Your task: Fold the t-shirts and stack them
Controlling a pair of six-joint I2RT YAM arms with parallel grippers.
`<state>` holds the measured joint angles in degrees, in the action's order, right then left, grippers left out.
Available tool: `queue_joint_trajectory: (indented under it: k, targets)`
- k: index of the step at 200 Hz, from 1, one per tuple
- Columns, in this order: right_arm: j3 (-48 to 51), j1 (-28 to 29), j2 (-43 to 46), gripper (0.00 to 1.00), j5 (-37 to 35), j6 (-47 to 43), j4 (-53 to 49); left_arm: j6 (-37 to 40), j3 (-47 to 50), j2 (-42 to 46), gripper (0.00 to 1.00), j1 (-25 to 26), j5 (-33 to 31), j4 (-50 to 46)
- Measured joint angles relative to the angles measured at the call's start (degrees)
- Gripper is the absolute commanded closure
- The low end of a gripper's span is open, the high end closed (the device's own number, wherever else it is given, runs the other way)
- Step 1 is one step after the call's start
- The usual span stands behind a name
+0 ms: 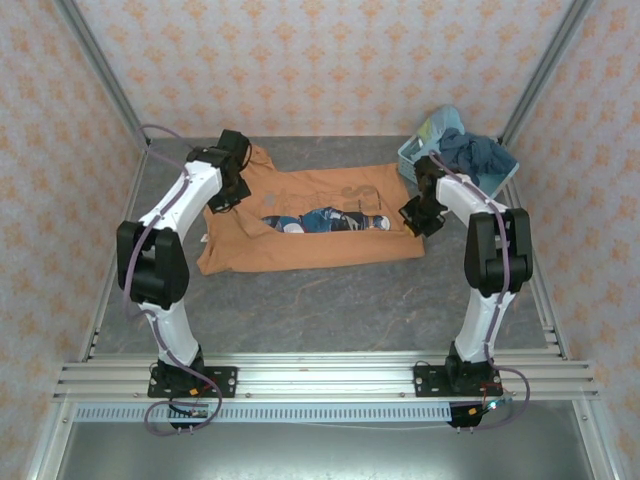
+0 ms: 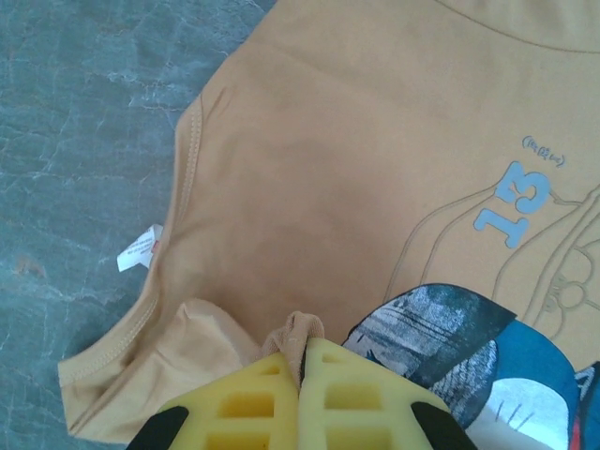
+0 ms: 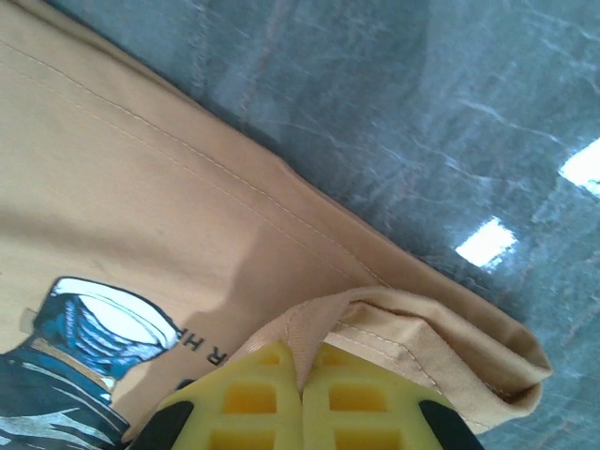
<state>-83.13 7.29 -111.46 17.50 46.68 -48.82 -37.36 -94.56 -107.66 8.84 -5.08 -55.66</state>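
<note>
Cloth is covering the middle of the top view: one orange-tan t-shirt is lying across the grey marbled desk, its length running left to right. Its layers are overlapping, so the blue-and-dark print is showing only as a narrow strip between them.

In the left wrist view the stitched neckline is curving down the left of the frame, one white label is sticking out from it, and a pale-blue "13" is sitting above the print at the lower right. The left hand is pressing its two yellow fingers together on a small pucker of the shirt's cloth.

In the right wrist view the double-stitched hem is running diagonally, doubled over at the lower right. The right hand is likewise squeezing its two fingers shut on a raised fold of that hem.

At the upper right of the top view one light-blue basket is standing beside the shirt, holding a heap of blue shirts. How many there are I cannot tell.
</note>
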Motion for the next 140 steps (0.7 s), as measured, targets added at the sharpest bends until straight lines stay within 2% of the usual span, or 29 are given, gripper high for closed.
queue_joint_trajectory:
  k: [10, 16, 24, 33, 40, 58, 86, 114, 140]
  targets:
    - [-0.8, 0.0, -0.7, 0.94, -0.1, -0.3, 0.0, 0.7, -0.9, -1.3, 1.0, 0.0, -0.2, 0.0]
    - [-1.3, 0.0, -1.1, 0.86, -0.1, -0.5, 0.0, 1.0, -1.5, -2.0, 0.95, 0.0, -0.4, -0.2]
    - [-1.8, 0.0, -1.6, 0.75, -0.2, -0.8, 0.0, 1.6, -2.4, -3.0, 0.83, 0.0, -0.7, -0.5]
    - [-2.2, 0.0, -2.0, 0.64, -0.3, -1.8, -0.1, 1.9, -3.1, -3.8, 0.62, 0.0, -1.4, -0.7]
    - [-2.3, 0.0, -2.0, 0.59, -0.7, -2.4, -0.2, 2.0, -3.3, -4.0, 0.54, 0.0, -1.8, -0.8]
    - [-2.4, 0.0, -1.5, 0.54, -2.0, -3.9, -0.8, 1.4, -2.8, -3.2, 0.49, 0.0, -2.9, -2.1]
    - [-0.7, 0.0, 2.8, 0.54, -4.1, -6.3, -1.2, -1.1, 7.3, 6.6, 0.5, -0.1, -2.5, -1.9]
    - [7.0, 0.0, 12.2, 0.66, -3.7, -7.0, -0.3, -5.7, 21.0, 19.1, 0.64, -0.4, 2.1, -0.7]
    - [12.6, 0.0, 14.4, 0.77, -1.4, -6.3, 2.4, -10.3, 29.7, 20.0, 0.74, -1.0, 7.3, 3.4]
